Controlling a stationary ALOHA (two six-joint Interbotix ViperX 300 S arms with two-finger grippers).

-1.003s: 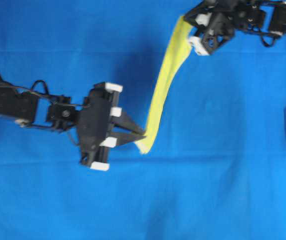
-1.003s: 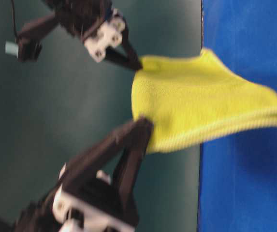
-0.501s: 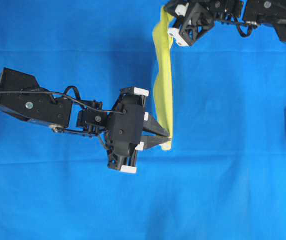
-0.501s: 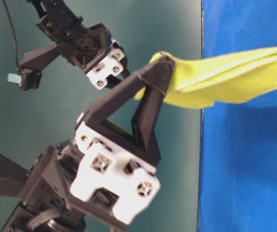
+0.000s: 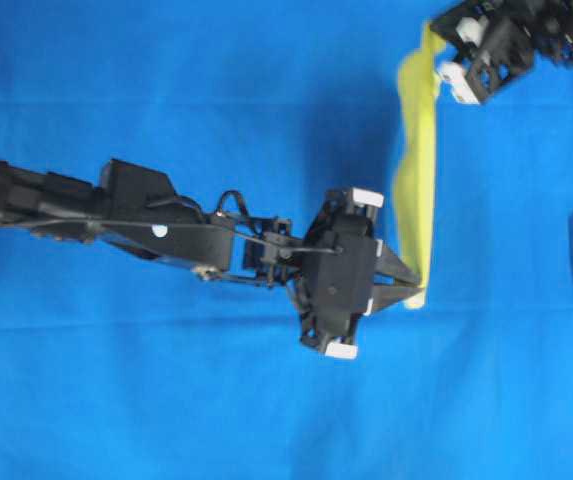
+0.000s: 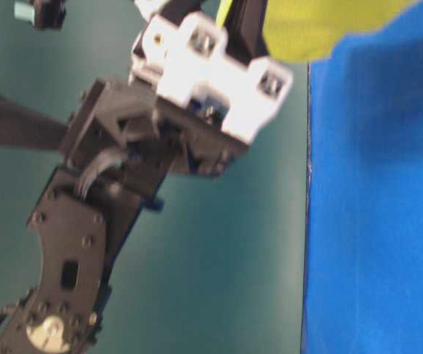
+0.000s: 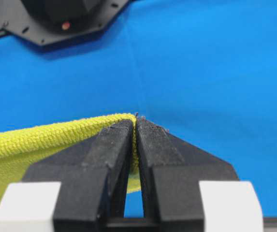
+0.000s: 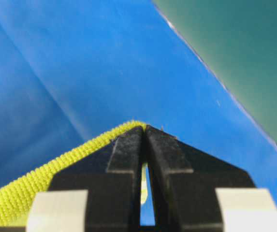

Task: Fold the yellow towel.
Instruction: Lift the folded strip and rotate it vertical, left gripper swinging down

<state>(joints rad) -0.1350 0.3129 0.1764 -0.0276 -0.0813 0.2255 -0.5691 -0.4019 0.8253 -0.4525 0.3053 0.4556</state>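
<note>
1. Hanging edge-on above the blue cloth (image 5: 166,90), the yellow towel (image 5: 416,200) is being held as a narrow strip over the cloth's right half, running from near its far right corner toward its middle; it is not lying flat anywhere.
2. The left gripper (image 5: 413,290) is being kept clenched on the strip's near end; in the left wrist view the towel's hem is being pinched between the tips of the closed jaws.
3. The right gripper (image 5: 434,52) is likewise being kept clenched on the far end, close to the cloth's far edge; in the right wrist view the yellow weave is being squeezed right at the tips.
4. Compared with a second ago, the whole strip is being carried rightward across the cloth; the left arm is being stretched much further out, and the towel is being drawn straighter between the two grips.
5. By this reading, the whole towel is being swung rightward in the air to be laid out on the cloth; the fold is judged as not yet begun, with laying down and releasing not yet done.
</note>
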